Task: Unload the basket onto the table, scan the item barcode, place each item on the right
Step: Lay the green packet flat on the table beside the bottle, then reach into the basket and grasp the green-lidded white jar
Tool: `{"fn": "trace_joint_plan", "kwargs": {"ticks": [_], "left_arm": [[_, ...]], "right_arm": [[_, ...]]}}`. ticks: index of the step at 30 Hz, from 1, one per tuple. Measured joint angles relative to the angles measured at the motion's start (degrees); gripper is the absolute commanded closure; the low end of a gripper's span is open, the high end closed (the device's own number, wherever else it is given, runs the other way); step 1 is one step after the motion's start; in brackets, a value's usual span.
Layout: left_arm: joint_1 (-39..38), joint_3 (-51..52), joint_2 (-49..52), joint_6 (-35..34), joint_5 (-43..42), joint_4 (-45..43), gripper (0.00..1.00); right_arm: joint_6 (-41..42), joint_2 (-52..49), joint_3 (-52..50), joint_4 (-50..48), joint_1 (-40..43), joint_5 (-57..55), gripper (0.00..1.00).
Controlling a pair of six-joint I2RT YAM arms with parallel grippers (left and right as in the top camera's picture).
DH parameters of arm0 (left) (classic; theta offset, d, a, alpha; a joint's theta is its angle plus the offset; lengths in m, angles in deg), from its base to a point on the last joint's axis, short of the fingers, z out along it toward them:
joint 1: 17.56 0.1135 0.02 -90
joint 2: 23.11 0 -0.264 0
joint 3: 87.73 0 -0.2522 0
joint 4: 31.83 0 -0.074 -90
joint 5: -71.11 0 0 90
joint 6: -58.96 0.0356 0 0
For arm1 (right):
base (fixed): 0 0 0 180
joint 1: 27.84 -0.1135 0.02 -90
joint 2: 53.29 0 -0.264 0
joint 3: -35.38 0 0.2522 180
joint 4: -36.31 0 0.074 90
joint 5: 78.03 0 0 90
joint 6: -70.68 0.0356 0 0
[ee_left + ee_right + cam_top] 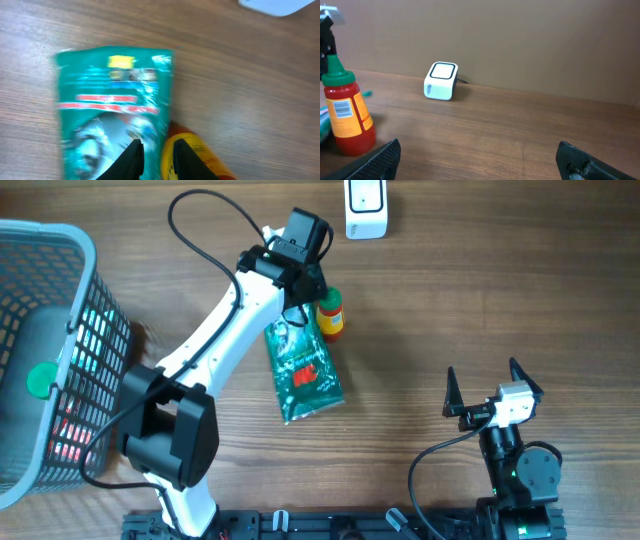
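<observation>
On the wooden table [450, 300], at upper centre, the upright sauce bottle [331, 315] is seen just beside the narrowly parted, empty-looking left gripper [158, 152], the nearer one, with the scanner [366, 210] up and right, while the right gripper [481, 367] is spread wide.

So off on the left edge there's a grey mesh basket [105, 350], pretty big, running out of the overhead shot. Inside it there's a little round green thing [40, 378], plus something red [68, 435] showing through the mesh lower down, can't really tell what either is. Everything sits on a brown wood-grain tabletop [480, 300], and a plain tan wall [520, 40] runs behind it.
</observation>
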Motion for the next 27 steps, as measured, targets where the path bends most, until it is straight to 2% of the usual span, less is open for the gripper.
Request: {"fn": "trace_joint_plan", "kwargs": {"ticks": [1,2,3,9,13,16,18,22,27], "left_arm": [[0.0,-0.2,-0.2,-0.2,-0.5,0.0,0.56],[0.0,-0.3,-0.5,0.0,-0.8,0.1,0.17],[0.0,-0.3,-0.9,-0.3,-0.9,0.3,0.0],[0.2,-0.3,-6.5,1.5,-1.0,1.2,0.0],[1.9,-0.3,-16.0,4.0,2.6,1.2,0.0],[6.1,-0.4,-23.6,4.5,6.6,1.1,0.0],[11.6,-0.5,-29.3,4.7,8.7,1.0,0.0],[27.4,-0.9,-38.4,4.9,10.3,0.8,0.0],[42.8,-1.2,-41.3,5.0,9.9,1.5,0.0]], "right_arm": [[0.0,0.0,0.0,0.0,0.0,0.0,0.0],[0.0,0.0,0.0,0.0,0.0,0.0,0.0],[0.0,0.0,0.0,0.0,0.0,0.0,0.0],[0.0,0.0,0.0,0.0,0.0,0.0,0.0],[0.0,0.0,0.0,0.0,0.0,0.0,0.0],[0.0,0.0,0.0,0.0,0.0,0.0,0.0],[0.0,0.0,0.0,0.0,0.0,0.0,0.0],[0.0,0.0,0.0,0.0,0.0,0.0,0.0],[0.0,0.0,0.0,0.0,0.0,0.0,0.0]]}}
